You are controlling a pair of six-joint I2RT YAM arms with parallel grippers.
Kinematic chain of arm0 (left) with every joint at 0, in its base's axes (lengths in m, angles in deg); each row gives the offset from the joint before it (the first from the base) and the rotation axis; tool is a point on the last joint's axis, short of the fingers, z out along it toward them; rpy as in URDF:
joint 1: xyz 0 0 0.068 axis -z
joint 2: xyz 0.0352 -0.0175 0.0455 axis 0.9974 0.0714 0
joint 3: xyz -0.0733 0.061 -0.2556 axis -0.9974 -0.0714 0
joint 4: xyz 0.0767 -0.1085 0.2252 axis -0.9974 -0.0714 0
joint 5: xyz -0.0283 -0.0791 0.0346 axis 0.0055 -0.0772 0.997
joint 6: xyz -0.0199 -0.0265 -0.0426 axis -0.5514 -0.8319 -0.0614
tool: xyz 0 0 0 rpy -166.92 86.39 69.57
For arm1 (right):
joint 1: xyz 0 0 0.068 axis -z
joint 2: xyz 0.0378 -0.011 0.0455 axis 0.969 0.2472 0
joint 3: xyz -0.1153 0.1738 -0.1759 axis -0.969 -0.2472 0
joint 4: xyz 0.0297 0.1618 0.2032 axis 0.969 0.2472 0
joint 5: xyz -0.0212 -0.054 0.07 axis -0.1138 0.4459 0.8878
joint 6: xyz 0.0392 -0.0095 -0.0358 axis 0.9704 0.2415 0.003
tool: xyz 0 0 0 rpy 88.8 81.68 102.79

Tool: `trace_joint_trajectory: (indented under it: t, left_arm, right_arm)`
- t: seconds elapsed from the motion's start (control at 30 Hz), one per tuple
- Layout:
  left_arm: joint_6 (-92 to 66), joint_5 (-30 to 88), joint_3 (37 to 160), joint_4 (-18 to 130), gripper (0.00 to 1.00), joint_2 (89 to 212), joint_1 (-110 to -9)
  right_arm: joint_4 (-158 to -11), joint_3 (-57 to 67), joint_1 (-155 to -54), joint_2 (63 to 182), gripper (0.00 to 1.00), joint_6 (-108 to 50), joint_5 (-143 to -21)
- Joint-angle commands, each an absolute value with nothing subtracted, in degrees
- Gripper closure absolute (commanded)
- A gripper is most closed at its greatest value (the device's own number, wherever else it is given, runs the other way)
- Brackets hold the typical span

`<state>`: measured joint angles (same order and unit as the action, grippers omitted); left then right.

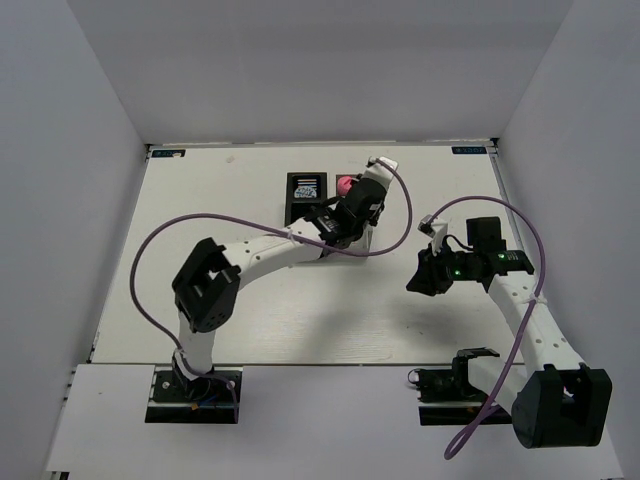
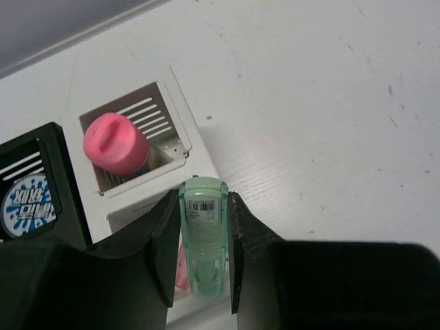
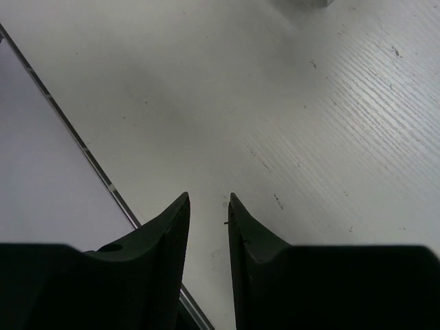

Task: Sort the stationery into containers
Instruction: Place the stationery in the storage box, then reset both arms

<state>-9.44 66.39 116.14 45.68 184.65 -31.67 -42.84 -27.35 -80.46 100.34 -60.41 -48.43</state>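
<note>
My left gripper [image 2: 203, 201] is shut on a green clear capsule-shaped piece [image 2: 203, 234] with a barcode label, held just beside the white box [image 2: 181, 118]. A pink piece [image 2: 115, 143] stands tilted inside that white box. Left of it, the black box [image 2: 65, 165] holds the blue round roll [image 2: 26, 201]. Something pink [image 2: 180, 272] shows below the green piece, partly hidden. From the top view, the left gripper [image 1: 350, 202] hovers by the pink piece [image 1: 344, 185] and the black box [image 1: 305, 196]. My right gripper [image 3: 208, 201] is open and empty over bare table, away to the right [image 1: 421, 276]. The markers are out of view.
The left arm's purple cable [image 1: 160, 240] loops over the table's left half. The right arm's cable [image 1: 520, 215] arcs near the right wall. A metal edge strip [image 3: 82, 148] of the table runs just past the right gripper. Grey walls enclose the table on three sides.
</note>
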Motion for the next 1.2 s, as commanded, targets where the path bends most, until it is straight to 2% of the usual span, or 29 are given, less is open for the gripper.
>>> trace_joint_trajectory:
  t: [0.0,0.37,0.47,0.5,0.53,0.57,0.63,0.67,0.73,0.77,0.8,0.83,0.87,0.93,0.97,1.0,1.03,1.07,1.1,1.13,1.17]
  left_arm:
    - [-2.34,70.85,118.61,52.03,1.00,185.37,-32.21]
    - [-3.04,72.27,112.90,56.35,1.00,184.32,-34.05]
    - [-3.29,72.79,113.16,53.99,0.99,184.84,-34.14]
    - [-4.25,72.88,113.25,54.06,0.93,185.02,-34.40]
    - [-4.70,72.79,112.90,52.15,0.63,185.02,-34.32]
    - [-5.92,72.88,112.63,51.61,0.50,184.93,-34.31]
    - [-6.46,72.62,112.02,51.17,0.25,184.32,-34.32]
    - [-7.07,72.62,112.02,50.64,0.15,183.97,-34.31]
    - [-7.34,71.83,112.54,50.02,0.14,182.65,-34.14]
    - [-7.43,71.48,112.80,49.94,0.20,181.95,-33.96]
    - [-7.60,68.78,113.16,48.89,0.34,179.86,-33.88]
    - [-7.34,67.62,113.25,48.71,0.62,178.88,-33.35]
    - [-8.04,66.82,113.68,48.01,1.00,177.91,-33.09]
    - [-11.71,62.81,113.86,40.99,1.00,173.17,-32.65]
    - [-13.39,60.95,113.86,38.79,1.00,168.80,-32.64]
    - [-18.19,56.84,113.69,29.38,0.91,167.11,-32.73]
    - [-19.54,53.84,113.43,26.93,0.65,165.35,-33.25]
    - [-21.38,53.20,108.90,22.12,0.31,159.15,-33.43]
    - [-25.67,53.02,106.59,18.42,0.00,156.74,-33.44]
    - [-26.49,52.67,101.35,15.51,0.00,154.20,-33.61]
    - [-27.11,52.93,98.42,14.44,0.00,146.08,-33.61]
  right_arm:
    - [-42.18,-25.52,-80.08,100.57,0.67,-61.38,-46.82]
    - [-42.10,-25.35,-79.64,101.01,0.67,-61.56,-46.47]
    - [-41.84,-25.26,-79.64,101.19,0.57,-61.47,-46.56]
    - [-41.83,-25.17,-79.73,101.28,0.53,-61.38,-46.47]
    - [-41.66,-25.26,-79.56,101.36,0.48,-61.56,-46.55]
    - [-41.57,-25.26,-79.64,101.45,0.37,-61.56,-46.47]
    - [-41.48,-25.09,-79.47,101.63,0.29,-61.65,-46.12]
    - [-41.31,-25.26,-79.47,101.46,0.24,-61.91,-46.12]
    - [-41.31,-25.26,-79.38,101.28,0.24,-61.91,-45.94]
    - [-41.57,-25.26,-79.47,101.28,0.24,-61.65,-46.03]
    - [-41.83,-25.26,-79.29,101.36,0.24,-61.30,-46.38]
    - [-41.83,-25.17,-79.38,101.37,0.24,-60.95,-47.08]
    - [-42.62,-25.35,-79.38,101.28,0.24,-59.99,-48.48]
    - [-43.76,-25.17,-79.29,100.93,0.09,-58.23,-51.02]
    - [-46.64,-25.26,-79.38,100.40,0.09,-53.00,-56.26]
    - [-48.50,-25.43,-79.38,99.44,0.09,-50.25,-58.75]
    - [-52.52,-26.31,-79.38,98.04,0.09,-47.35,-61.56]
    - [-54.04,-27.10,-79.29,97.42,0.09,-40.80,-68.81]
    - [-55.70,-27.45,-79.46,96.19,0.09,-40.47,-70.01]
    - [-56.94,-28.85,-79.29,95.48,0.09,-40.73,-70.89]
    - [-57.56,-29.13,-79.38,95.13,0.09,-40.99,-70.81]
